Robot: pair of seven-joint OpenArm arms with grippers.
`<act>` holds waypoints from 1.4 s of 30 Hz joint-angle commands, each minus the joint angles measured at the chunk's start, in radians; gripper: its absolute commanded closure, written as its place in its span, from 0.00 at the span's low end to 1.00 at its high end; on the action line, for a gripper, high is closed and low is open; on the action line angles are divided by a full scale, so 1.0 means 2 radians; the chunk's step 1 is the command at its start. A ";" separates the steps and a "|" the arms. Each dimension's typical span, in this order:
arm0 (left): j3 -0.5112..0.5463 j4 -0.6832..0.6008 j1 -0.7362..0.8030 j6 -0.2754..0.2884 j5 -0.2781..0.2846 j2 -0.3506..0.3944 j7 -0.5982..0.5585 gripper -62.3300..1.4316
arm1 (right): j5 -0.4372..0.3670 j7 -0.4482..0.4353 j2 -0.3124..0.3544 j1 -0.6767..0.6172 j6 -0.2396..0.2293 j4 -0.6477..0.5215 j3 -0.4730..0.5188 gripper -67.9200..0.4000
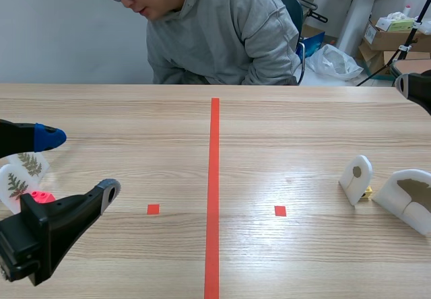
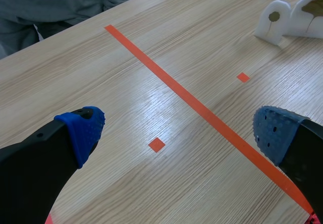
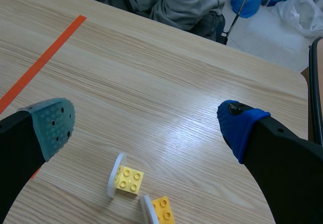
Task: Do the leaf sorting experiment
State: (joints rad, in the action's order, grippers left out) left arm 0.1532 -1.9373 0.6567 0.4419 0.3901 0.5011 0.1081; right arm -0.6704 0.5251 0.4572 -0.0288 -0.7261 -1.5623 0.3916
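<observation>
Hanging above the right-side pair: right gripper (image 3: pixel 146 123), fingers wide, nothing held. Leaf discs (image 3: pixel 115 176) on yellow bricks (image 3: pixel 128 179) stand on the table, well below the fingers, edge-on, flat faces toward the pads. Left gripper (image 1: pixel 79 164) likewise wide, empty, w/ fern discs (image 1: pixel 28 164) just beside it. Right arm nearer the yellow-brick pair, prob. not the next pick.

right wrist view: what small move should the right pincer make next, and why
Probably draw the right pincer back to the right, leaving the white discs on their yellow bricks: the pincer is open, holds nothing, and the discs stand ungripped on the table, well below its fingers.
</observation>
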 commanded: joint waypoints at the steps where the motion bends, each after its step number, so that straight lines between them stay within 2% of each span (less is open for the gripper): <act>1: 0.000 -0.004 0.004 -0.001 0.005 -0.004 -0.007 0.00 | -0.006 -0.010 0.007 0.003 0.000 0.000 0.004 0.15; 11: 0.000 -0.004 0.004 -0.001 0.005 -0.004 -0.007 0.00 | 0.000 0.007 0.007 0.003 0.000 0.000 0.004 0.15; 16: 0.000 -0.004 0.004 -0.001 0.005 -0.004 -0.007 0.00 | -0.011 -0.029 0.008 -0.013 0.000 0.000 0.004 0.15; 20: 0.000 -0.003 0.004 -0.001 0.005 -0.004 -0.007 0.00 | -0.015 -0.080 0.008 -0.039 -0.004 0.000 0.006 0.15; 27: 0.000 -0.003 0.004 -0.001 0.005 -0.004 -0.007 0.00 | -0.088 -0.135 0.008 -0.098 -0.010 0.000 0.036 0.15; 30: 0.000 -0.003 0.004 -0.001 0.005 -0.004 -0.007 0.00 | -0.106 -0.152 0.008 -0.121 -0.010 0.000 0.053 0.15; 32: 0.000 -0.003 0.004 -0.001 0.005 -0.004 -0.007 0.00 | -0.107 -0.149 0.007 -0.127 -0.010 0.000 0.060 0.15; 36: 0.000 -0.003 0.004 -0.001 0.005 -0.004 -0.007 0.00 | -0.095 -0.097 0.006 -0.127 -0.010 0.000 0.058 0.15; 39: 0.000 -0.003 0.004 -0.001 0.005 -0.004 -0.007 0.00 | -0.091 -0.088 0.002 -0.127 -0.010 0.000 0.056 0.15; 41: 0.000 -0.003 0.004 -0.001 0.005 -0.004 -0.007 0.00 | -0.072 -0.080 0.001 -0.127 -0.010 0.000 0.056 0.15; 42: 0.000 -0.003 0.004 -0.001 0.005 -0.004 -0.007 0.00 | -0.068 -0.079 0.001 -0.127 -0.003 0.000 0.056 0.15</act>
State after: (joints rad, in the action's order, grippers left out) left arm 0.1532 -1.9373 0.6567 0.4419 0.3901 0.5011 0.1081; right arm -0.7952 0.3782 0.4541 -0.2962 -0.7368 -1.5604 0.5018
